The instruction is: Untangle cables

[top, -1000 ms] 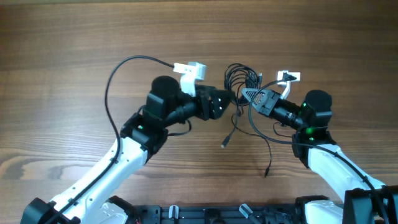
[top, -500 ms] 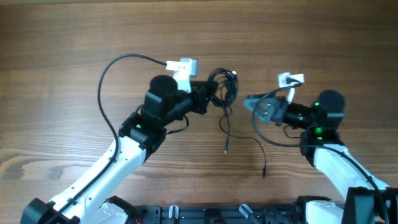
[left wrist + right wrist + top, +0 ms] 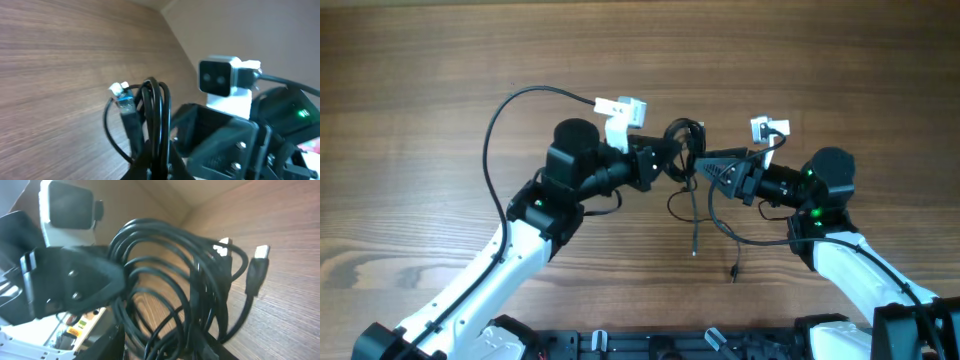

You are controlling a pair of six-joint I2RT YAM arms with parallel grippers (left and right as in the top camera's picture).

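Setting: a robotics lab bench, by every sign.
Worktop: bare wood-grain worktop (image 3: pixel 420 80) filling the overhead view.
Rig: white-and-black left arm (image 3: pixel 510 260) and right arm (image 3: pixel 850 265), rising from a black mounting rail (image 3: pixel 650 345) at the near edge.
Cameras: boxy white left wrist camera (image 3: pixel 620 108) and right wrist camera (image 3: pixel 767 128).
Backdrop: plain beige wall (image 3: pixel 250 25) beyond the worktop.

The left arm (image 3: pixel 520 245) and right arm (image 3: pixel 850 265) are showing white lower links and black joints, green lights (image 3: pixel 812 211) are glowing on both, white cameras (image 3: pixel 622 110) are topping the wrists, and a black cable (image 3: pixel 495 150) is looping at upper left.
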